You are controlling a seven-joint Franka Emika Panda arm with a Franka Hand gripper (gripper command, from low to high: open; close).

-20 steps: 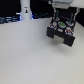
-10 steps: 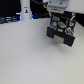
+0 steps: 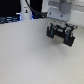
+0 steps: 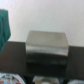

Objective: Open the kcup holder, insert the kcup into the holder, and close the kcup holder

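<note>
In the exterior view my gripper (image 3: pixel 60 34) hangs a little above the white table (image 3: pixel 30 60) at the exterior view's right; its two dark fingers stand apart and I see nothing between them. The wrist view is blurred. It shows a dark band with a pale grey boxy shape (image 4: pixel 46 47) on it, which looks like part of the kcup holder. A green shape (image 4: pixel 4 27) sits at the edge of the wrist view; I cannot tell whether it is the kcup. Red-and-white pods (image 4: pixel 10 78) show in a corner of that view.
A tall white bottle-shaped object (image 3: pixel 25 8) stands at the back on the exterior view's left, with dark equipment and a cable behind it. The arm's white body (image 3: pixel 62 10) is above the gripper.
</note>
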